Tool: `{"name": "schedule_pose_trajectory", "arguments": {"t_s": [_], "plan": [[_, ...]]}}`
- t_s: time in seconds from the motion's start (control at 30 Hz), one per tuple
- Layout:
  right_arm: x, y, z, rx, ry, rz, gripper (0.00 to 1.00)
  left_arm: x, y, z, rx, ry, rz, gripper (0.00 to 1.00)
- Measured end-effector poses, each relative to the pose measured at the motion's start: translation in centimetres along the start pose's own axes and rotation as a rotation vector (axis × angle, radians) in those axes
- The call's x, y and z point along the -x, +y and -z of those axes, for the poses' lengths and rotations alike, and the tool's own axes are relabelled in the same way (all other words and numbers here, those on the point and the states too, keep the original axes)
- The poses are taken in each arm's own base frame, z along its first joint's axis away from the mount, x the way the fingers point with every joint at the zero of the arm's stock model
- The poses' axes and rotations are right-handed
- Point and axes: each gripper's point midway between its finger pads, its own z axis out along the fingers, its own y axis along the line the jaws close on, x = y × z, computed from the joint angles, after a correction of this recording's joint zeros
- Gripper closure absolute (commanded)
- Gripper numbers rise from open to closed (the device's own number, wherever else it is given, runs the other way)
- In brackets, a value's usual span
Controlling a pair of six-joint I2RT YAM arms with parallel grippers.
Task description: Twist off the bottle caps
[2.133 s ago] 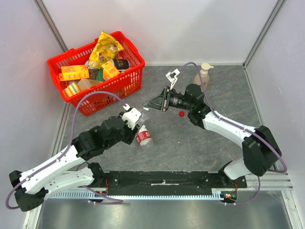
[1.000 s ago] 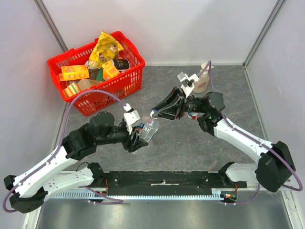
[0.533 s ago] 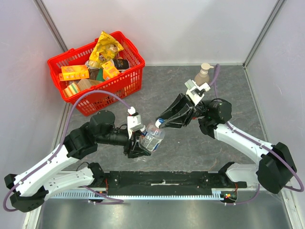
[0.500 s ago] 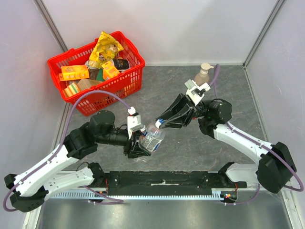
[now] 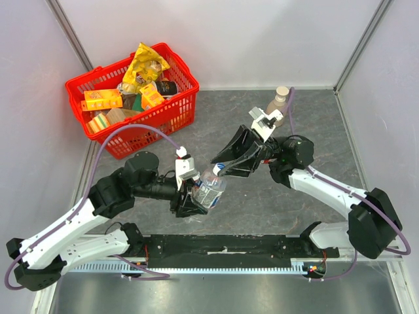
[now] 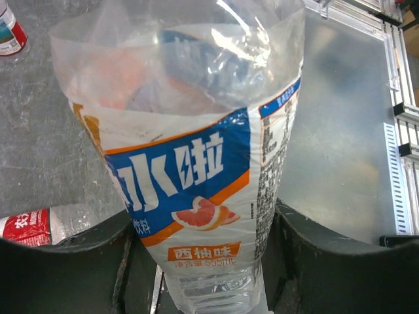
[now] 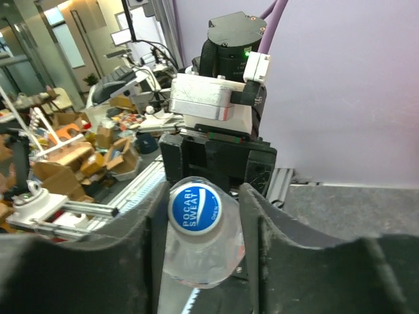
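Above the worktop (image 5: 229,124), the bottle (image 5: 209,188) was clamped in the left gripper (image 5: 191,196), tilted neck-first toward the right gripper (image 5: 220,165). Its blue-topped cap (image 7: 194,208) sat between the right gripper's fingers (image 7: 262,248); they were not pinching it.

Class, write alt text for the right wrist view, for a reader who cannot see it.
A blue cap printed POCARI SWEAT, on a clear bottle, faces the camera between the right end effector's two dark fingers. Behind it the left arm holds the bottle; a cluttered workshop lies beyond.
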Motion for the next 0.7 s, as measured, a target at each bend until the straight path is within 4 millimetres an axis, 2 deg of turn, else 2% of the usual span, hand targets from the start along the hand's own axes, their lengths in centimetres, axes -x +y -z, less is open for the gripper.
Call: {"name": "schedule_pose_trajectory", "arguments": {"t_s": [0.07,0.17,0.43,0.6,0.7], "plan": [[0.1,-0.2,-0.1,-0.007,-0.004,0.018,0.19,0.2,0.1,0.0,0.004,-0.007,-0.009,0.88],[0.1,-1.0,-0.1,-0.048,-0.006,0.034,0.02,0.4,0.0,-0.1,0.002,-0.018,-0.026,0.88],[1.1,-2.7,0.4,-0.216,0.002,0.107,0.02,0.2,1.4,-0.3,0.067,-0.025,-0.04,0.89],[2.1,-4.7,0.8,-0.354,0.01,0.126,0.02,-0.6,3.2,-0.5,0.155,0.0,-0.037,0.89],[1.8,-6.3,1.4,-0.441,0.023,0.105,0.02,-1.2,4.6,-0.5,0.226,0.022,-0.028,0.92]]}}
